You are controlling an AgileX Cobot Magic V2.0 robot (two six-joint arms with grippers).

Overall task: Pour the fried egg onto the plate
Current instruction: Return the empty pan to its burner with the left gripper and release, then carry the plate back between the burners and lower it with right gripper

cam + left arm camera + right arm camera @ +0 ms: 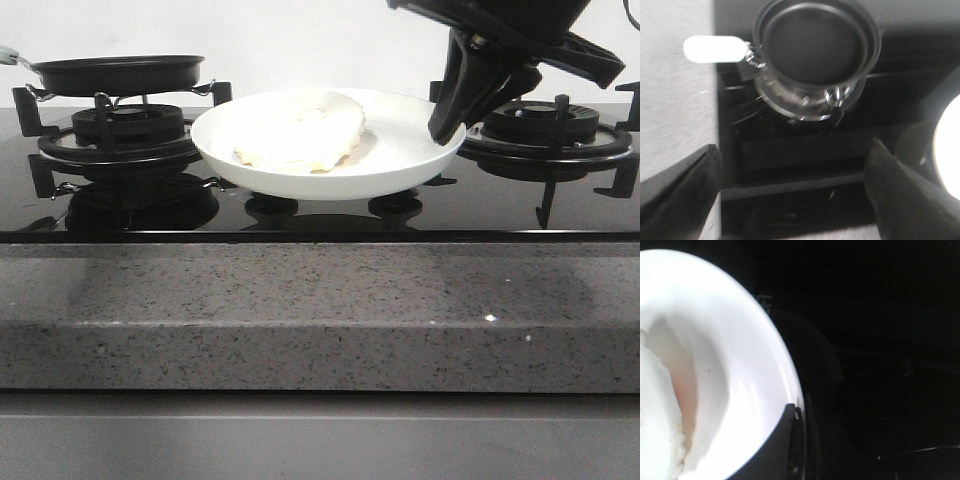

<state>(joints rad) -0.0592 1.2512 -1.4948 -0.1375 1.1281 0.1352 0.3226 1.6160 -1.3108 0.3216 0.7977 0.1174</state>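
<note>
Black glass hob, granite-fronted bench; fried egg (300, 130) is lodged on plate (400, 150), mid-bench; right gripper (450, 115) is clamped on plate rim; left gripper (790, 200) is spread, empty; pour judged complete; release is called for.

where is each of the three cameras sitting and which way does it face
Front view: low, level with the counter edge, facing forward over the stove; shows the plate holding the fried egg, the frying pan on the left burner, and the right gripper at the plate's rim.
Left wrist view: above the left burner, looking down into the empty frying pan; both open fingers show.
Right wrist view: close over the plate and egg; one finger shows at the rim.
Shared: front and left wrist views both show the pan.
</note>
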